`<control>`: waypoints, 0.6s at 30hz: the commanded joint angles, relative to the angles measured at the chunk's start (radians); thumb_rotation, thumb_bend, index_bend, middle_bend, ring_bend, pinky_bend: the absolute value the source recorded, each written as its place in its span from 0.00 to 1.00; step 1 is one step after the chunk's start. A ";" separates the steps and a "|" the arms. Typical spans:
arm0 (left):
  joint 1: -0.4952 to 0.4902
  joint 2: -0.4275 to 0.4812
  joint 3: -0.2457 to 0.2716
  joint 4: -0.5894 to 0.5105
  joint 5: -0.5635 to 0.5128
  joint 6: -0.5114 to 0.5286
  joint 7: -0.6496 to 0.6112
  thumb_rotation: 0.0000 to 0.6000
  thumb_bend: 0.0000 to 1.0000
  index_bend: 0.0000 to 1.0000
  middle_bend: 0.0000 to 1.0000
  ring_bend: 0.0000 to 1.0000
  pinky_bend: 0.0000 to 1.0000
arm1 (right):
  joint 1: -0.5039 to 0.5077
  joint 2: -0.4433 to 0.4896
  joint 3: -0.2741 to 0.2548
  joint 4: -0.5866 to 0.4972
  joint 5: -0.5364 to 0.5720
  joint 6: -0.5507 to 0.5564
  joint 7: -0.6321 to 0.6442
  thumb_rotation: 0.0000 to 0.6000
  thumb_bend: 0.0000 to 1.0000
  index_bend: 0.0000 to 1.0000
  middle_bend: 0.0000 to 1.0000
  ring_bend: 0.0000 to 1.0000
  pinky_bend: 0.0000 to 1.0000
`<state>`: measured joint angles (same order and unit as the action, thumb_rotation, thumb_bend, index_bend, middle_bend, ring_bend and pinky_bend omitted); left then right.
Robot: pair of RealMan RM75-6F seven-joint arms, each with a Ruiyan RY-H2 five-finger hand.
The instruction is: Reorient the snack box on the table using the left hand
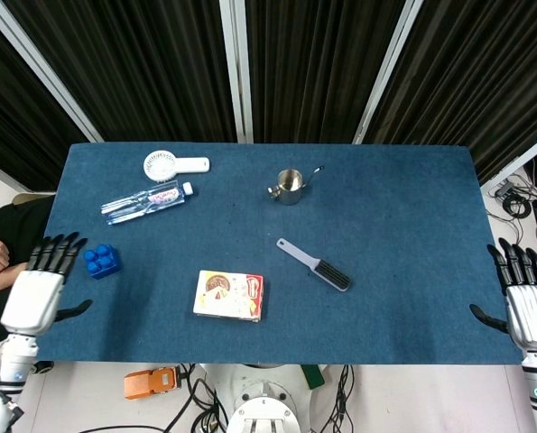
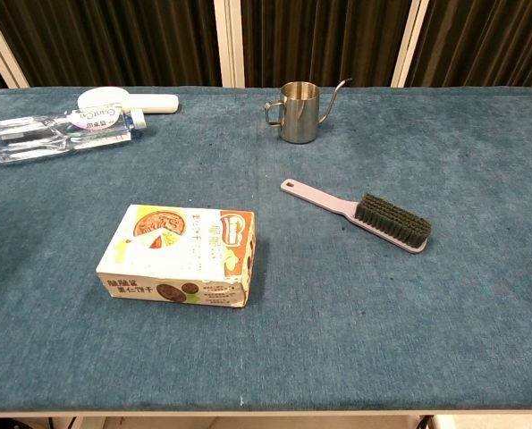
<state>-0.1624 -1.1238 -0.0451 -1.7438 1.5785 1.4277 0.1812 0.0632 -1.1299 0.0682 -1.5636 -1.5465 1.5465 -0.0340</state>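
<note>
You are at the very start of the approach: your left hand (image 1: 41,293) hovers at the table's left edge with its fingers spread and nothing in it, just beside the blue toy brick (image 1: 101,261), and nothing has touched the target yet. The rectangular cardboard snack box with its white and orange printed face (image 2: 178,255) lies flat, broad face up, near the front edge of the blue cloth-covered table (image 1: 403,271), a little left of centre and well apart from your hand. I judge that the next move calls for a reach rightward past the brick, then a grip across the box's narrow sides so it can be turned or stood up. Your right hand (image 1: 530,311) waits off the right edge, fingers apart and empty. The box's side panel carries a row of what look like Chinese characters, too small to read. The clear plastic water bottle (image 2: 62,130) at the far left has a label with lettering, also illegible here.
</note>
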 commanded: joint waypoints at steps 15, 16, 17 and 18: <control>-0.333 -0.262 -0.096 -0.251 -0.332 -0.416 0.509 1.00 0.04 0.08 0.05 0.00 0.00 | -0.011 -0.006 -0.008 0.028 -0.009 0.012 0.031 1.00 0.22 0.00 0.04 0.00 0.00; -0.353 -0.294 -0.101 -0.252 -0.383 -0.423 0.546 1.00 0.04 0.08 0.05 0.00 0.00 | -0.012 -0.006 -0.008 0.031 -0.007 0.013 0.034 1.00 0.22 0.00 0.04 0.00 0.00; -0.369 -0.317 -0.104 -0.252 -0.423 -0.427 0.572 1.00 0.04 0.08 0.05 0.00 0.00 | -0.013 -0.007 -0.008 0.033 -0.007 0.013 0.036 1.00 0.22 0.00 0.04 0.00 0.00; -0.384 -0.341 -0.108 -0.251 -0.464 -0.428 0.594 1.00 0.03 0.08 0.05 0.00 0.00 | -0.014 -0.008 -0.009 0.035 -0.006 0.012 0.039 1.00 0.22 0.00 0.04 0.00 0.00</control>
<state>-0.4768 -1.3696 -0.1273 -1.9717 1.2416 1.0389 0.6727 0.0500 -1.1371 0.0599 -1.5287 -1.5528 1.5589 0.0041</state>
